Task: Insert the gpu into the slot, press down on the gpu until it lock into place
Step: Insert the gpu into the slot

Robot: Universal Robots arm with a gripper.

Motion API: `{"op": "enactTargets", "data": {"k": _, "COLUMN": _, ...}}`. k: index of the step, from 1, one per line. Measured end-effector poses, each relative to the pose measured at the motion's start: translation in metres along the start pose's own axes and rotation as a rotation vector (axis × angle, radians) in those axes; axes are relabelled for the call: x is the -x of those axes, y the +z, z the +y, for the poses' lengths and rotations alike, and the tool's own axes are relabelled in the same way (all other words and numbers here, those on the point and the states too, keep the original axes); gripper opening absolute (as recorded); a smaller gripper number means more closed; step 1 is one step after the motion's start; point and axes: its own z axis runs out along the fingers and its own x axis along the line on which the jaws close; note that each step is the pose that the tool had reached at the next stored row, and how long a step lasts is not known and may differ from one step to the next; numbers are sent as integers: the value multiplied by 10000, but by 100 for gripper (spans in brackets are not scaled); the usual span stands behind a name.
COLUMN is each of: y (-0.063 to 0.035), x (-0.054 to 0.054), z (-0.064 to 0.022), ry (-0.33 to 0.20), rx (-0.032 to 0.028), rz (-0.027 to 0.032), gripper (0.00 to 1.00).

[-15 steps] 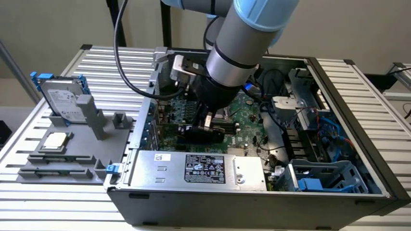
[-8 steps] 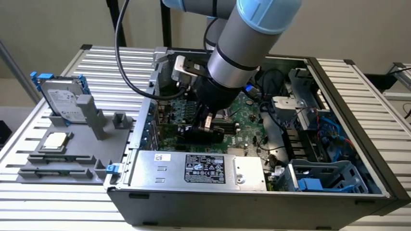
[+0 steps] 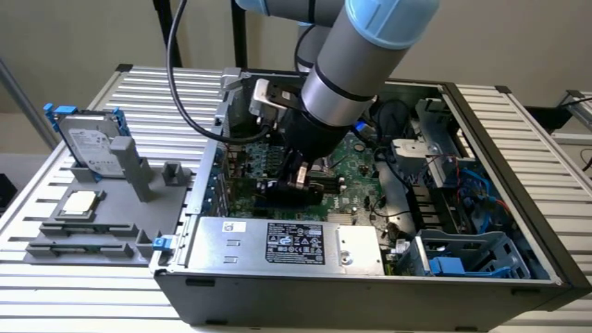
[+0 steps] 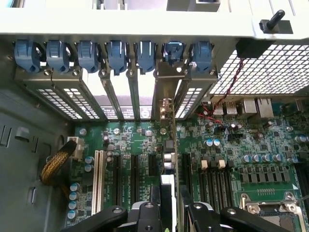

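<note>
Exterior view: I see my arm reaching down into an open computer case (image 3: 370,298) that lies on its side on a slatted metal worktop (image 3: 545,139). The tool (image 3: 294,182) hangs over the green motherboard (image 3: 356,180). Gripped between its fingers is the gpu (image 3: 288,193), a dark block just above the board. From this angle I cannot tell which way its long axis runs. Nearer the camera than the tool is a silver power supply (image 3: 240,243) with a white label. Well apart from the tool, outside the case on the exterior view's left, a grey fixture holds a hard drive (image 3: 88,142). A plain beige wall (image 3: 74,35) stands behind.

Wrist view: the tool (image 4: 174,212) has its two black fingers (image 4: 200,215) partly apart, closed on the faces of the gpu (image 4: 168,186). The card stands on edge, seen thin-side on. Its long axis runs straight away from the tool, parallel to the black expansion slots (image 4: 135,179) and the white slot (image 4: 99,179) beside it. Its far end carries a metal bracket (image 4: 164,96) that points at the case's rear wall, under a row of blue clips (image 4: 89,53). I cannot tell how deep its lower edge sits. On the tool's other side lie the memory slots (image 4: 215,179) and the silver CPU socket (image 4: 270,208).
</note>
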Motion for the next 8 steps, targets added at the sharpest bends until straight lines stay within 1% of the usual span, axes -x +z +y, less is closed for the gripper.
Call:
{"op": "enactTargets", "data": {"k": 1, "y": -19, "x": -1, "z": 7, "ry": 6, "rx": 10, "rz": 16, "gripper": 26}}
{"op": "enactTargets", "data": {"k": 8, "y": -21, "x": -1, "z": 8, "ry": 3, "rx": 13, "rz": 17, "gripper": 26}}
